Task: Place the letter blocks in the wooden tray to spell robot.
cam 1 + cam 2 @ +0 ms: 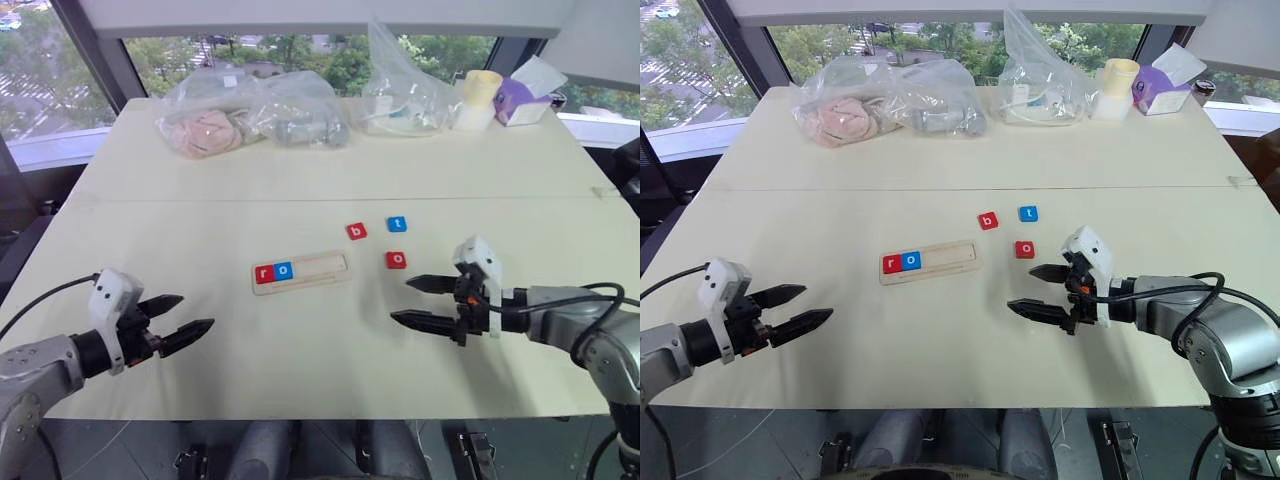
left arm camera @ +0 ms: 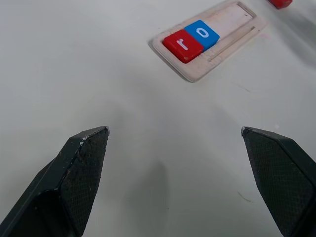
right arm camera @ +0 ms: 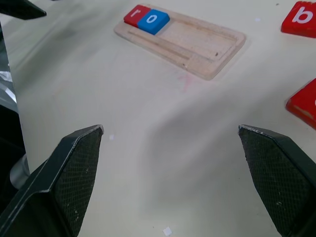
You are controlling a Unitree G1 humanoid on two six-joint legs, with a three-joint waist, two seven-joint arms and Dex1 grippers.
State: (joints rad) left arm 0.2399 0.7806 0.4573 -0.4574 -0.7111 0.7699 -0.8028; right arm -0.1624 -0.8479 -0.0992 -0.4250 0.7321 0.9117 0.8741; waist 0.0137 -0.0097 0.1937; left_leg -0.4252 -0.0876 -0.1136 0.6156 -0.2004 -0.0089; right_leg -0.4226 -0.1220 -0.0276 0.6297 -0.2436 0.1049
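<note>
On the surface, mid-run notes:

Surface: pale surface (image 1: 300, 350) carrying everything; clear bags (image 1: 250, 120) and small containers sit along its far edge, well apart from the work.

Tray: the wooden tray (image 1: 325, 266) lies near the middle of the surface, between my two arms, its long side running left to right with a slight tilt.

Seated so far: red r block (image 1: 264, 273) at the tray's left end, blue o block (image 1: 283, 269) touching it on the right. Both lie flat in the recess, letters readable.

Open slots: the rest of the recess to the right of the blue o is bare wood; I judge three places are left.

Loose blocks: red b block (image 1: 356, 231), blue t block (image 1: 397, 224) and red o block (image 1: 396, 260) rest on the surface just right of the tray, apart from one another, none in the recess.

Left tool (image 1: 190, 313): jaws spread wide, gripping nothing, hovering left of the tray.

Right tool (image 1: 420, 302): jaws spread wide, gripping nothing, hovering near the red o block, not touching it.

Progress: two of five letters placed, "ro" spelled.

Remaining, my judgement: b goes third, then the red o, then t, filling rightward.
</note>
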